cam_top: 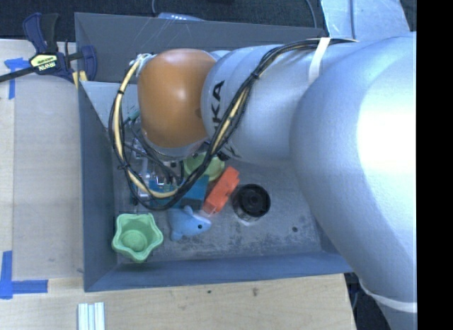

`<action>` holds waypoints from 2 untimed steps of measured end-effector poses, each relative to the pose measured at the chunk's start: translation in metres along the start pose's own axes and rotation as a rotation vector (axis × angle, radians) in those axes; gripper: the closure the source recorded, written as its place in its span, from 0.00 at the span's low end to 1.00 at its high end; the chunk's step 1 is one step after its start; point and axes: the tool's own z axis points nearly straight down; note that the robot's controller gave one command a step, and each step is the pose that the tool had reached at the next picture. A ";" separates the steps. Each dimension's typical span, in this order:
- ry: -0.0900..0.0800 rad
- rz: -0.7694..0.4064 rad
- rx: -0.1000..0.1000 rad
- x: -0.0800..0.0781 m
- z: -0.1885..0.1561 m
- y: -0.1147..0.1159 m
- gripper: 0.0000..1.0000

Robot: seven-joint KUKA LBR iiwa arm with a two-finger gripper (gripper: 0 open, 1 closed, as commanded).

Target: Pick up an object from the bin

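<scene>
My gripper (157,174) is low in the left half of the bin, beneath the arm's orange cover, with cables looped round it. Just right of it, a teal-blue piece (196,185) and a yellow-green piece (200,165) lie partly hidden under the wrist. An orange block (221,188) leans beside them. A small light-blue toy (190,224) lies just below the gripper, towards the bin's front wall. A green flower-shaped cup (136,236) stands upright in the front left corner.
A black round cap-like object (250,202) sits on the bin floor right of the orange block. The arm covers the bin's right and back. Bare floor shows along the front wall right of the blue toy.
</scene>
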 end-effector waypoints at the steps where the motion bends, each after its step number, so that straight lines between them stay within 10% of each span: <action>1: -0.008 0.004 -0.002 -0.002 -0.005 -0.001 0.00; 2: -0.013 0.049 -0.005 0.013 0.039 -0.037 0.00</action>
